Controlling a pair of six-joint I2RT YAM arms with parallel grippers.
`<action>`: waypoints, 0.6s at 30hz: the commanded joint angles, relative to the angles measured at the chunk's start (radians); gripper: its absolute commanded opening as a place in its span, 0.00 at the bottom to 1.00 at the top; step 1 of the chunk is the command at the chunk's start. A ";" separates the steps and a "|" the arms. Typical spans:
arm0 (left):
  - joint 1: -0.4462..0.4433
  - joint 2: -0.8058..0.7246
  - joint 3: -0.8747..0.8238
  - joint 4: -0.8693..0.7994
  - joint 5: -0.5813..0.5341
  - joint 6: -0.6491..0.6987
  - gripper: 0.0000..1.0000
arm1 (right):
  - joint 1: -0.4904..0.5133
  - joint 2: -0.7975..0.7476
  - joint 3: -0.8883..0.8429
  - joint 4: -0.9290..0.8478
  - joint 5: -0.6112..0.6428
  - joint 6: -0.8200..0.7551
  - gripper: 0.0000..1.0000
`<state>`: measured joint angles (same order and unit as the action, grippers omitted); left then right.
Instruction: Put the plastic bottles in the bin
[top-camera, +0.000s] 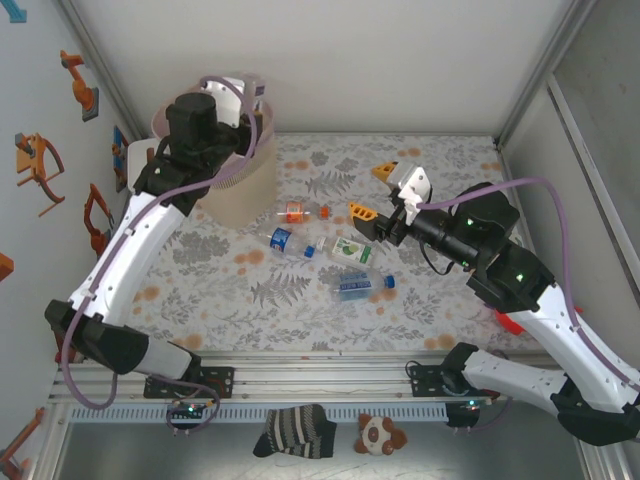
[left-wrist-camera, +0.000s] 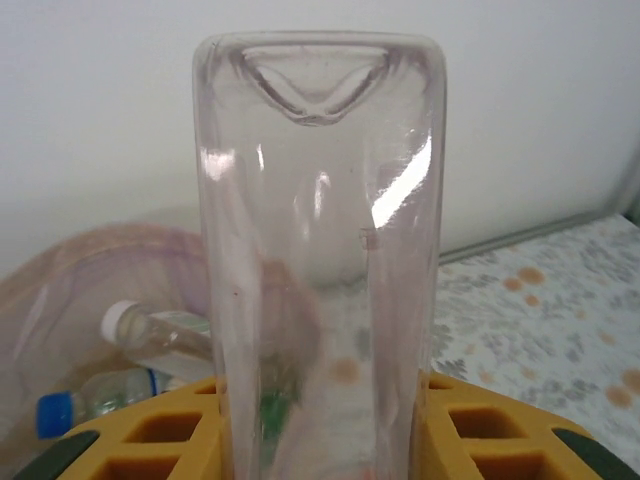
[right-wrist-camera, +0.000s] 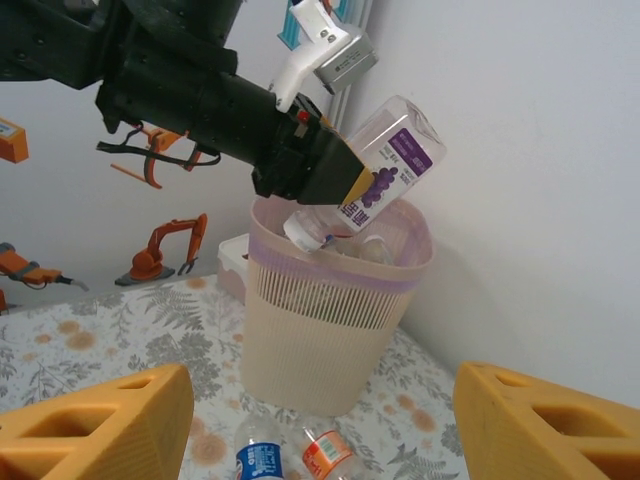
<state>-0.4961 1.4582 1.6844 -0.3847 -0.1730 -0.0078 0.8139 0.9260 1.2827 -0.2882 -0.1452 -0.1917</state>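
Note:
My left gripper (right-wrist-camera: 362, 188) hangs over the bin (right-wrist-camera: 330, 330), shut on a clear plastic bottle with a purple label (right-wrist-camera: 398, 160) that tilts cap-down into the pink-lined rim. In the left wrist view that bottle (left-wrist-camera: 318, 250) stands between the yellow fingers (left-wrist-camera: 470, 430), with other bottles (left-wrist-camera: 150, 335) lying in the bag below. My right gripper (top-camera: 374, 192) hovers open over the table's middle with nothing between its fingers (right-wrist-camera: 95, 420). Several plastic bottles lie on the table: one with an orange label (top-camera: 293, 211), blue-labelled ones (top-camera: 280, 239) (top-camera: 352, 285) and a green-labelled one (top-camera: 350, 250).
A small white box (right-wrist-camera: 232, 262) stands behind the bin by the left wall. Walls close the table at the back and on both sides. A red object (top-camera: 508, 320) lies under the right arm. Socks (top-camera: 295, 430) and a soft toy (top-camera: 380, 433) lie beyond the front rail.

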 joint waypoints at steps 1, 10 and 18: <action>0.015 0.058 0.087 -0.036 -0.181 -0.160 0.00 | 0.001 -0.014 0.001 0.036 -0.008 0.014 0.68; 0.042 0.169 0.202 -0.124 -0.390 -0.366 0.00 | 0.001 -0.025 -0.007 0.032 -0.002 0.011 0.68; 0.167 0.325 0.397 -0.376 -0.244 -0.603 0.00 | 0.001 -0.024 -0.018 0.040 -0.011 0.011 0.68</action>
<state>-0.3668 1.7645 2.0533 -0.6609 -0.4873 -0.4824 0.8139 0.9134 1.2736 -0.2798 -0.1448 -0.1917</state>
